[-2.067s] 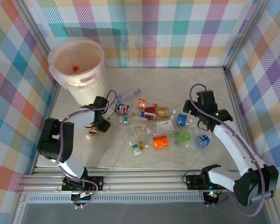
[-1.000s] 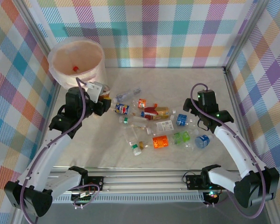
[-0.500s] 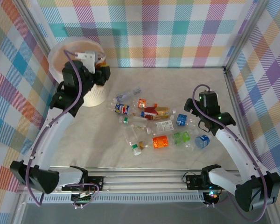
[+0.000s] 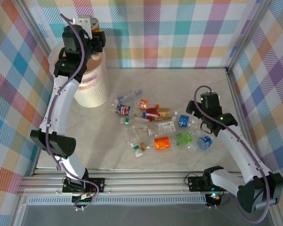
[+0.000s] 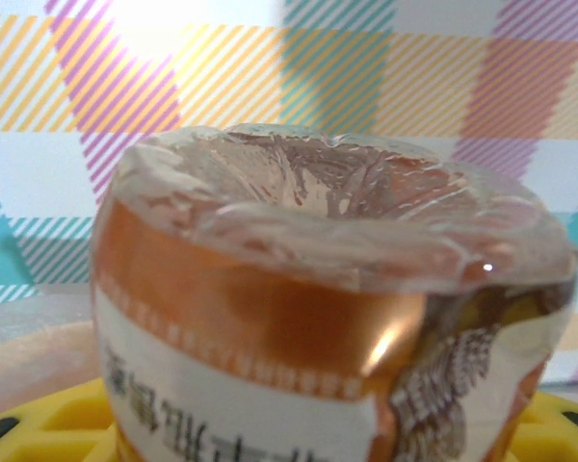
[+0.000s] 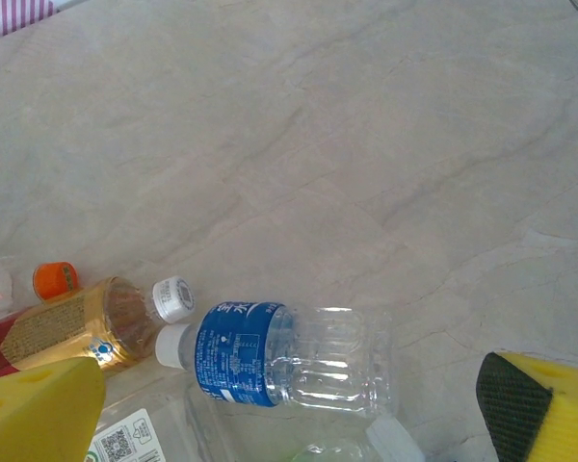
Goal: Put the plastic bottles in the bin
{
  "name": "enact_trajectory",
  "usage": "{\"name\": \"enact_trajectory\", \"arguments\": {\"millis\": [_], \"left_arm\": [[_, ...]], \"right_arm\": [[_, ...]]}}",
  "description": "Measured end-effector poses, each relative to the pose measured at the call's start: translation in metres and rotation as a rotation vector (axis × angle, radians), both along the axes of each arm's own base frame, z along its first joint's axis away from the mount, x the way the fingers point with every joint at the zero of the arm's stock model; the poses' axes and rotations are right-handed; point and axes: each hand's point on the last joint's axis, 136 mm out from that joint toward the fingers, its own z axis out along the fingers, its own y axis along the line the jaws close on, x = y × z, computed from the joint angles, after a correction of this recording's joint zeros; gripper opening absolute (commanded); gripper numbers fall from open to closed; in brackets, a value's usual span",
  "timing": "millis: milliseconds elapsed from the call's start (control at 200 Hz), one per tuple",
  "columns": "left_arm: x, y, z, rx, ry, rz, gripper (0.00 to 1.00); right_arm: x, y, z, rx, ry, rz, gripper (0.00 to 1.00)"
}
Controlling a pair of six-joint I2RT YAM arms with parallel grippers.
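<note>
Bin: left pincer holds orange-labelled bottle above it.

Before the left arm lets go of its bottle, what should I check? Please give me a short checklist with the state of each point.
1. Left gripper shut on the orange-labelled bottle: ok.
2. That bottle raised higher than the bin: ok.
3. That bottle well inside the bin's rim, not over its edge: cannot tell, the left arm covers much of the opening.
4. Right gripper open and holding nothing: ok.
5. Blue-labelled bottle lying on the table under the right gripper: ok.
6. The two arms well apart from each other: ok.
</note>
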Motion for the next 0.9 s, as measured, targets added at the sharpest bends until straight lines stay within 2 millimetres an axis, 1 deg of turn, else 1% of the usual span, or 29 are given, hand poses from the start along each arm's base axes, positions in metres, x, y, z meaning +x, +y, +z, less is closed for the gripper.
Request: {"name": "enact_trajectory", "arguments": {"millis": [165, 325, 415, 505, 595, 900], "left_arm": [[0.028, 0.033, -0.022, -0.001, 0.046, 0.088, 0.47], [0.053, 0.074, -0.057, -0.013, 0.110, 0.177, 0.48], [0.064, 0.089, -0.078, -0.016, 0.153, 0.208, 0.48], [0.073, 0.097, -0.097, -0.019, 0.192, 0.227, 0.48], [0.079, 0.102, -0.114, -0.021, 0.228, 0.235, 0.48], [0.089, 0.102, -0.154, -0.028, 0.316, 0.241, 0.48]], "right_arm": [[0.001, 0.001, -0.005, -0.002, 0.021, 0.003, 1.00], [0.002, 0.003, -0.009, -0.002, 0.040, 0.008, 1.00], [0.003, 0.004, -0.009, 0.003, 0.042, 0.013, 1.00], [0.004, 0.006, -0.009, 0.008, 0.045, 0.018, 1.00], [0.005, 0.007, -0.010, 0.010, 0.054, 0.022, 1.00], [0.006, 0.008, -0.014, 0.005, 0.085, 0.026, 1.00]]}}
